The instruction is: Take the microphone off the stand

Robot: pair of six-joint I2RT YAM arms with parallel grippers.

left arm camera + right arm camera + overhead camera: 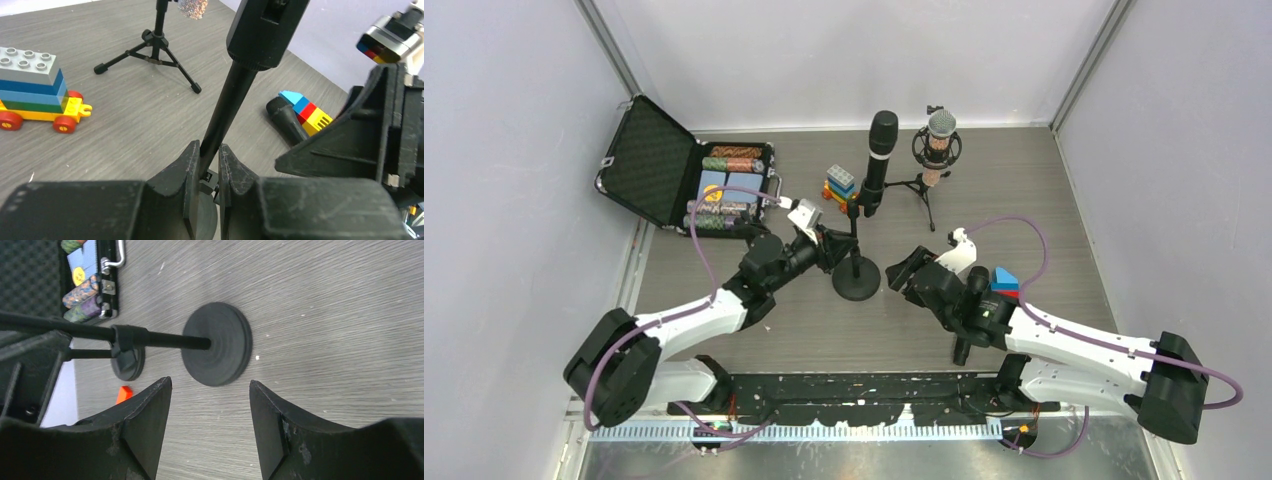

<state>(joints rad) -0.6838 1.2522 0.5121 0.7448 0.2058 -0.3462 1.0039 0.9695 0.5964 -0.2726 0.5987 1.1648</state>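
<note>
A black microphone point(881, 155) stands upright in the clip of a stand with a thin pole and a round black base point(856, 280). My left gripper point(837, 244) is shut on the stand's pole well above the base. In the left wrist view the fingers point(190, 165) pinch the pole point(222, 122), and the microphone's lower end point(262, 27) is above them. My right gripper point(900, 274) is open and empty, well above the table, to the right of the base. In the right wrist view its gripper point(210, 385) points at the base point(220, 347), a little apart from it.
A second, silver-headed microphone point(940, 140) stands on a tripod at the back. A toy brick train point(839, 187) sits left of the stand. An open case of poker chips point(714, 180) is at the back left. Coloured blocks point(1004, 282) and a lying black microphone point(287, 120) are by the right arm.
</note>
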